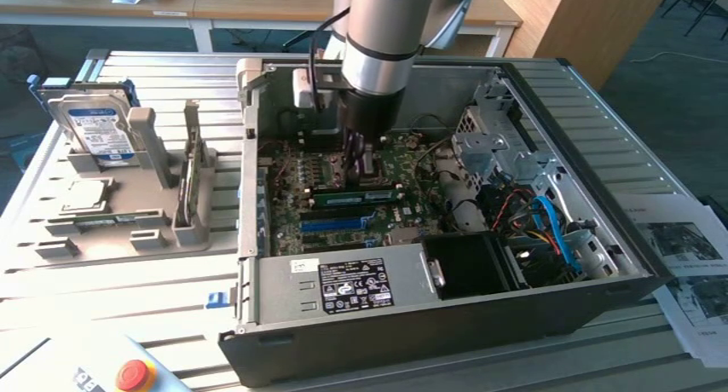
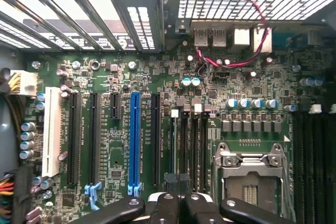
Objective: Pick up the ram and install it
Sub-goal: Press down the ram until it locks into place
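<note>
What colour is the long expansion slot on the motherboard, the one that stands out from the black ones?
Blue. The long plastic expansion slot shows best in the wrist view, between black slots.

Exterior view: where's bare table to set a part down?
Bare slatted table between the parts holder, the computer case and the red stop button. Crowded: inside the case under the arm; papers at the exterior view's right.
</note>
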